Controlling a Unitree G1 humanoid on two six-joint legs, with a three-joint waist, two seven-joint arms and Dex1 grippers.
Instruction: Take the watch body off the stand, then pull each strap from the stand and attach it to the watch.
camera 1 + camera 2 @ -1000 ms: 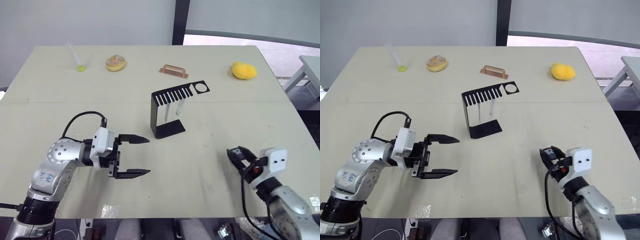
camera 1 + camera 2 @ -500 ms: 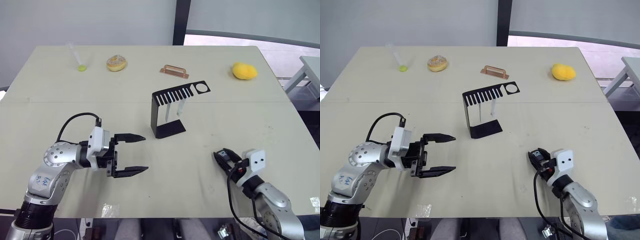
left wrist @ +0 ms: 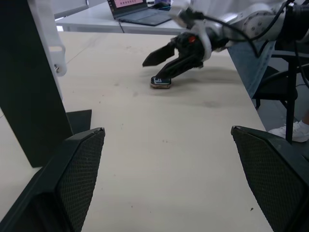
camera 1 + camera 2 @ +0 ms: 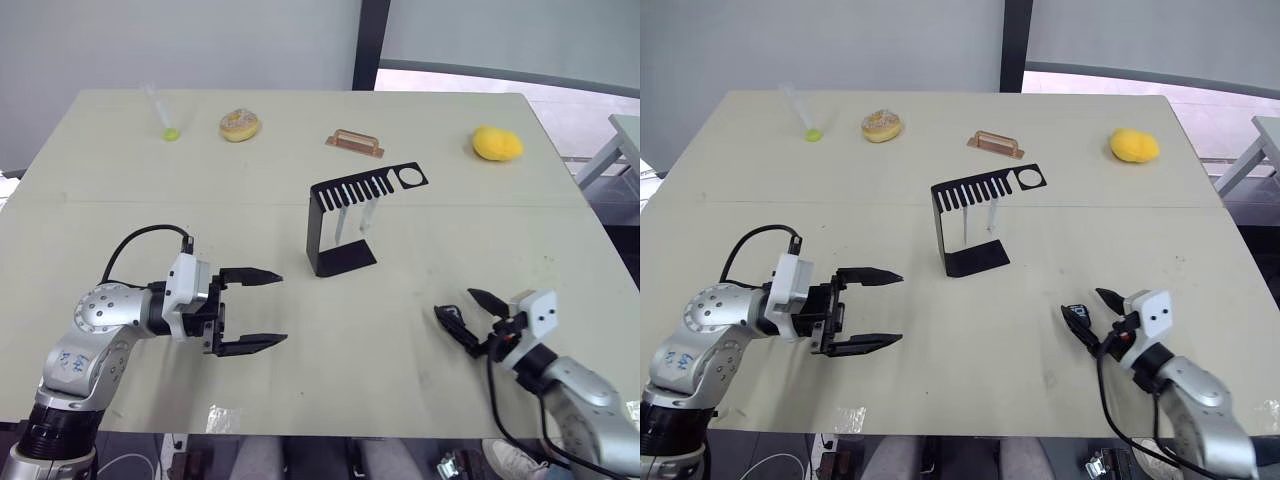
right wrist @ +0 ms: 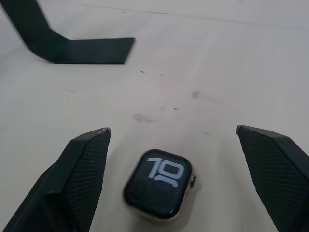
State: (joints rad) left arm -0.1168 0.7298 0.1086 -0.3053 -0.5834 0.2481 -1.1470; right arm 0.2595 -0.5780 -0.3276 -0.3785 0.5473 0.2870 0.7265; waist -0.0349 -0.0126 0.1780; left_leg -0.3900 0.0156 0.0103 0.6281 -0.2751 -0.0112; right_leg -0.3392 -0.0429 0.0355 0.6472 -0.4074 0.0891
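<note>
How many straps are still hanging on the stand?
2. Both straps hang side by side from the comb slots of the stand, above its flat foot: one strap nearer the upright, the other beside it toward the round hole.

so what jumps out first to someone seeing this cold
The watch body lies face up on the table between the open fingers of the right gripper, near the table's front right. Mid-table, the black stand has two white straps hanging from it; the left gripper is open nearby.

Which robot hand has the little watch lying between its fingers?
The right hand. The watch body lies flat on the table between its open fingers. The left hand is open too, over bare table.
</note>
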